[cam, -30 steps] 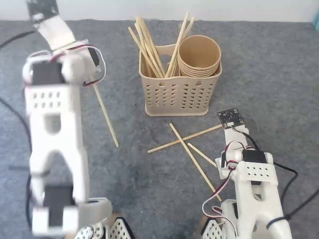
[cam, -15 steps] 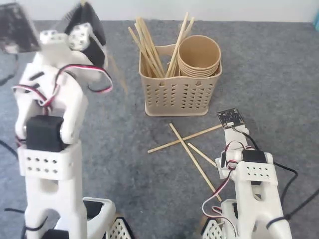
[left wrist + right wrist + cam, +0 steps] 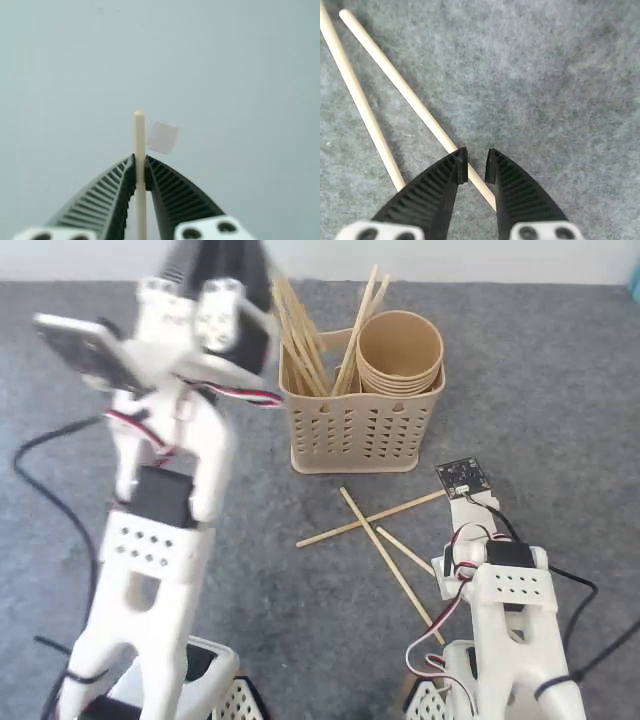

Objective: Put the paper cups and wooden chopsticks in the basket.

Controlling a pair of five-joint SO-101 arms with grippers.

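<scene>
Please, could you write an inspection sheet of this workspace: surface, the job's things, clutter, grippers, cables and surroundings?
Surface: grey mat.
Job's things: basket holds stacked paper cups and several chopsticks; three loose chopsticks lie in front of it.
Clutter: nothing seen.
Grippers: left gripper raised, fingers shut on a chopstick; right gripper low over the mat, fingers slightly apart above a loose chopstick.
Cables: black cable beside the right arm.
Surroundings: pale wall behind the mat.

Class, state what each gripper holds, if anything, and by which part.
The left gripper clamps a wooden chopstick near one end, a short length poking past the tips. The right gripper holds nothing.
</scene>
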